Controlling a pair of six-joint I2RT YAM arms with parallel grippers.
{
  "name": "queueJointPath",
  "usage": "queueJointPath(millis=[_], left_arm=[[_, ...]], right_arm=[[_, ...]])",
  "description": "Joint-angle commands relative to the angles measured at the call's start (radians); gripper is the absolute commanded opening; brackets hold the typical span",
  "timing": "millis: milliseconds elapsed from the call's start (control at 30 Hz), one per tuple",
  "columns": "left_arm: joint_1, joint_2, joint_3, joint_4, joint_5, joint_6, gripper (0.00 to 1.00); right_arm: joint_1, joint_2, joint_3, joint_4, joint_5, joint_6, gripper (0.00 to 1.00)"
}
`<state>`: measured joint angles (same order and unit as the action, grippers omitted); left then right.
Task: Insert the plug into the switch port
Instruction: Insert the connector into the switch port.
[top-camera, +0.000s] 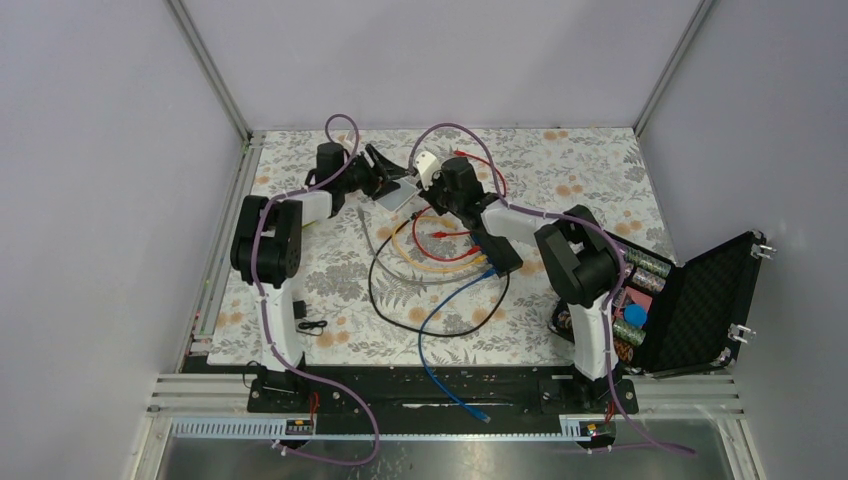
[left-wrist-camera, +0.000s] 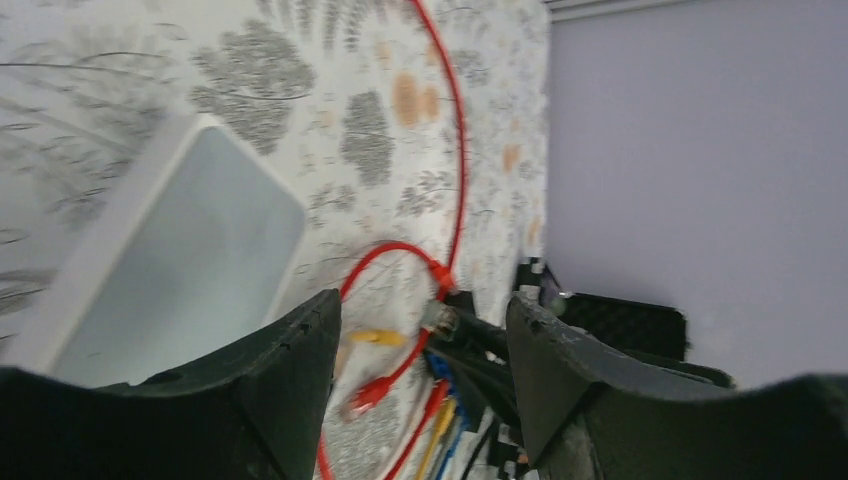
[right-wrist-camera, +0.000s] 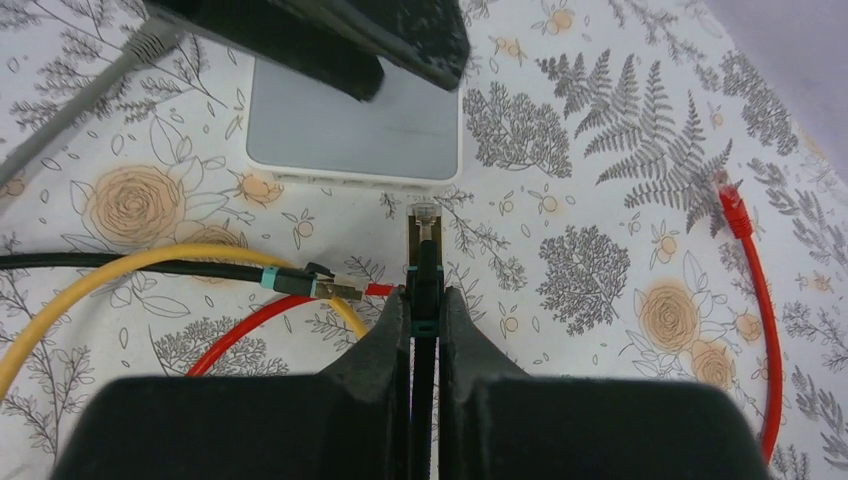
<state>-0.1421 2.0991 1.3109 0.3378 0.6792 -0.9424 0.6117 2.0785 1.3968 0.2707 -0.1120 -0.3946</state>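
Observation:
My right gripper is shut on the black cable just behind its plug. The plug's clear tip points at the near edge of a small white box and stops just short of it. The switch, a flat black box with a blue-edged side, lies under my right forearm, behind that gripper. Its port does not show. My left gripper hangs open over the white box with nothing between its fingers. One of its fingers overlaps the box's far side.
Loose cables lie coiled mid-table: yellow, red, black, blue. Another red plug lies to the right. An open black case stands at the right edge. A tiny black block sits by the left arm's base.

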Motion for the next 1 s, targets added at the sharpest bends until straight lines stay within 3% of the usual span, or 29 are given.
queueJointPath(millis=[0, 267, 367, 467, 667, 867, 967], left_arm=[[-0.017, -0.030, -0.023, 0.236, 0.076, -0.131, 0.61], [-0.048, -0.038, -0.035, 0.247, 0.089, -0.124, 0.58], [-0.055, -0.033, -0.039, 0.259, 0.096, -0.138, 0.49], [-0.056, -0.026, -0.045, 0.301, 0.121, -0.175, 0.33], [-0.057, -0.021, -0.049, 0.316, 0.146, -0.167, 0.00], [-0.057, -0.029, -0.018, 0.186, 0.132, -0.071, 0.00], [-0.057, -0.044, -0.004, 0.108, 0.102, -0.011, 0.00]], right_arm=[[0.011, -0.087, -0.022, 0.128, -0.023, 0.011, 0.00], [0.011, -0.109, -0.051, 0.191, -0.050, 0.040, 0.00], [0.011, -0.114, -0.059, 0.206, -0.053, 0.049, 0.00], [0.010, -0.111, -0.058, 0.204, -0.066, 0.050, 0.01], [0.008, -0.114, -0.044, 0.170, -0.105, 0.036, 0.17], [-0.006, -0.118, 0.084, -0.116, -0.139, 0.008, 0.45], [-0.032, -0.095, 0.209, -0.368, -0.217, 0.039, 0.50]])
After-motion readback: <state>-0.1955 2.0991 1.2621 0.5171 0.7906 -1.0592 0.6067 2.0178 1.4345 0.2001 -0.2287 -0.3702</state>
